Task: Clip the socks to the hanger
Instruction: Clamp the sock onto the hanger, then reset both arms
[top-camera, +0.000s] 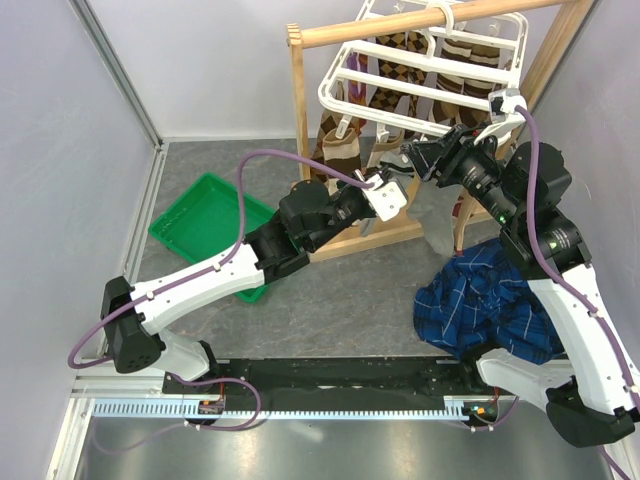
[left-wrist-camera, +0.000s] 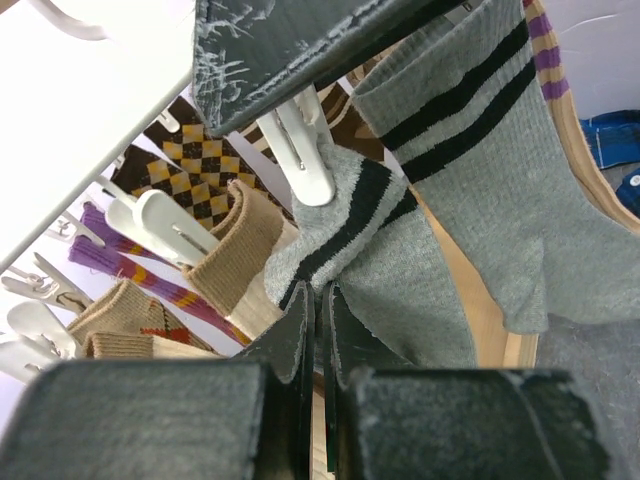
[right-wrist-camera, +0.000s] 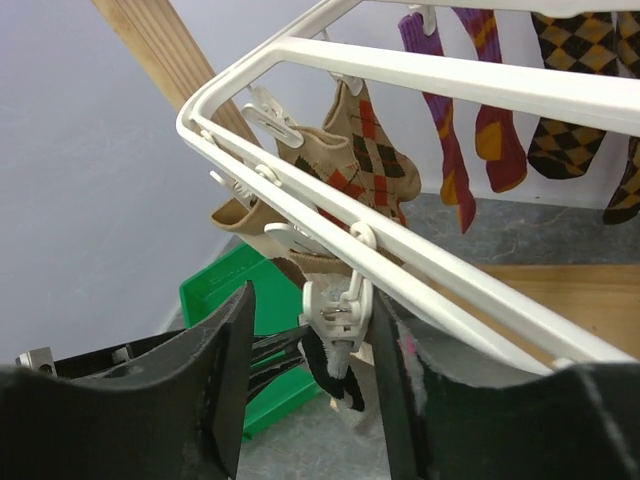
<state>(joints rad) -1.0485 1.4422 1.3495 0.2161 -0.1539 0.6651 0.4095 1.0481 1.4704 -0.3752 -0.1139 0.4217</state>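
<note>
Pinching grey black-striped ribbed sock (left-wrist-camera: 400, 280) cuff, left claw (left-wrist-camera: 320, 297) fully closed. Right claw (right-wrist-camera: 312, 320) half-spread, empty, astride small white plastic clip (right-wrist-camera: 338, 305); white plastic grid hanger (right-wrist-camera: 450, 75) just above. Risk: shallow clip bite, sock slips on release.

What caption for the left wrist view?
Left gripper pinching a grey striped sock beneath a white hanger clip, argyle socks behind.

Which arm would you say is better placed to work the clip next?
Probably right: the right gripper stands open around the clip on the hanger, while the left gripper is shut on the grey sock.
</note>
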